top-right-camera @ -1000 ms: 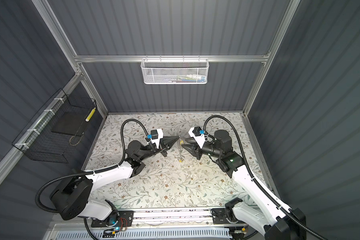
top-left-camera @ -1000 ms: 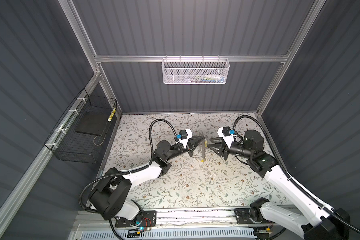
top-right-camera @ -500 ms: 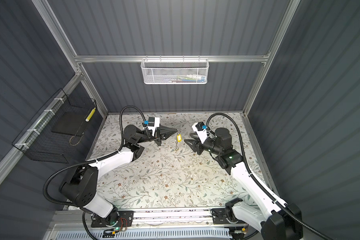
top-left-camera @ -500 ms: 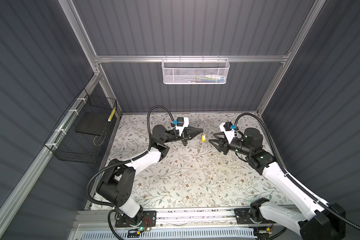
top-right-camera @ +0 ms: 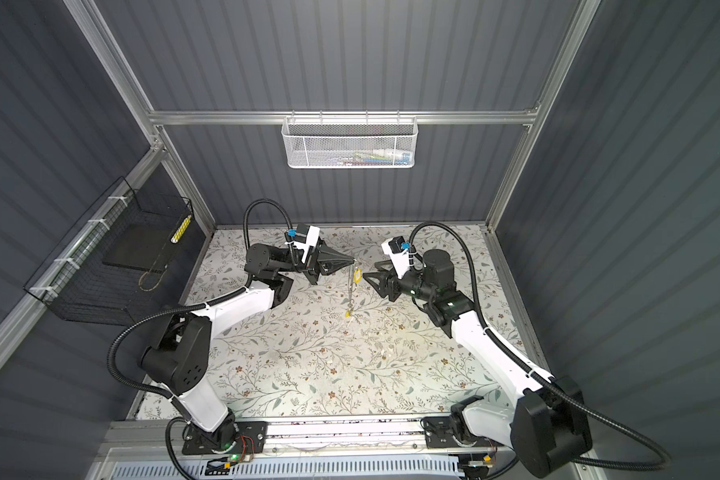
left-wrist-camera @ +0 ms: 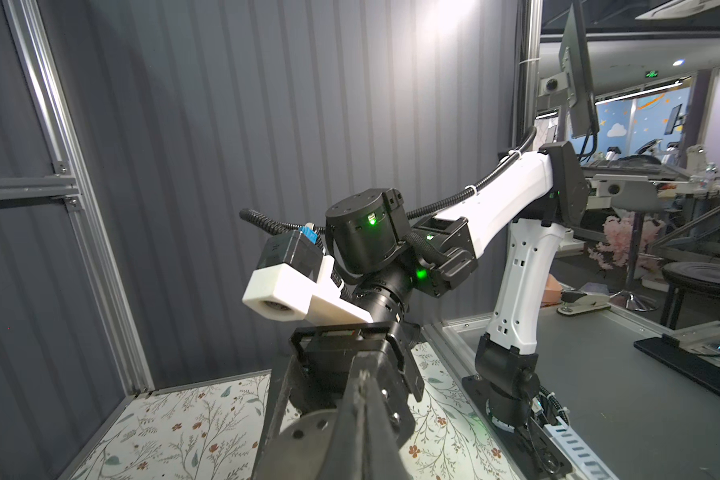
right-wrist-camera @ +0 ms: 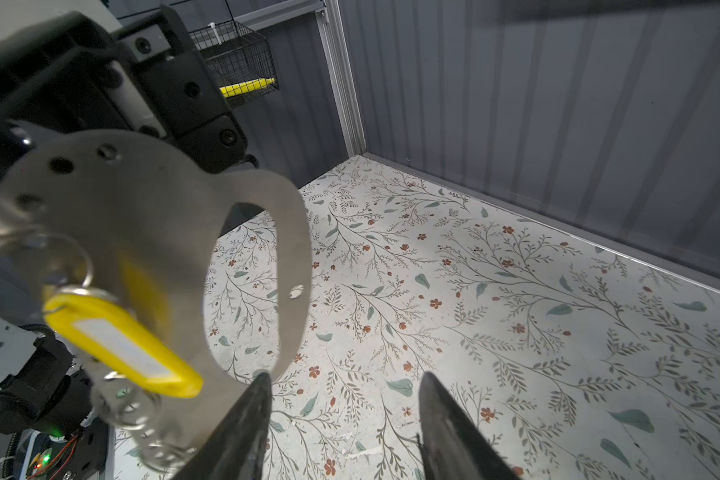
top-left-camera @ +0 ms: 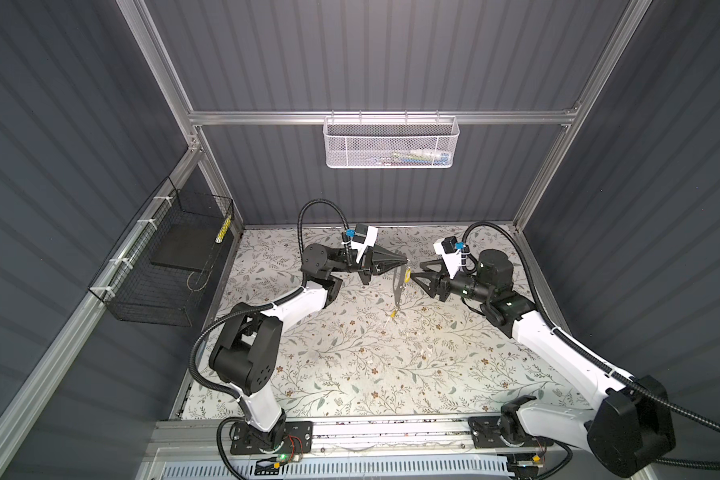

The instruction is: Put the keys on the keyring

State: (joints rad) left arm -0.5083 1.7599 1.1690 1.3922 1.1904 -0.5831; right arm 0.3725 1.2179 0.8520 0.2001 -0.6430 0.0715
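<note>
Where one keyring (right-wrist-camera: 267,216) hangs, two keys (right-wrist-camera: 121,340) (apparently) dangle.

Over the far middle of the table (top-left-camera: 350,374), the keyring (top-left-camera: 398,286) hangs from the left gripper (top-left-camera: 403,261). One key (top-left-camera: 407,275) sits on its right side, a second key (top-left-camera: 393,314) just below its lower end. The right gripper (top-left-camera: 417,276) is just right of it.
</note>
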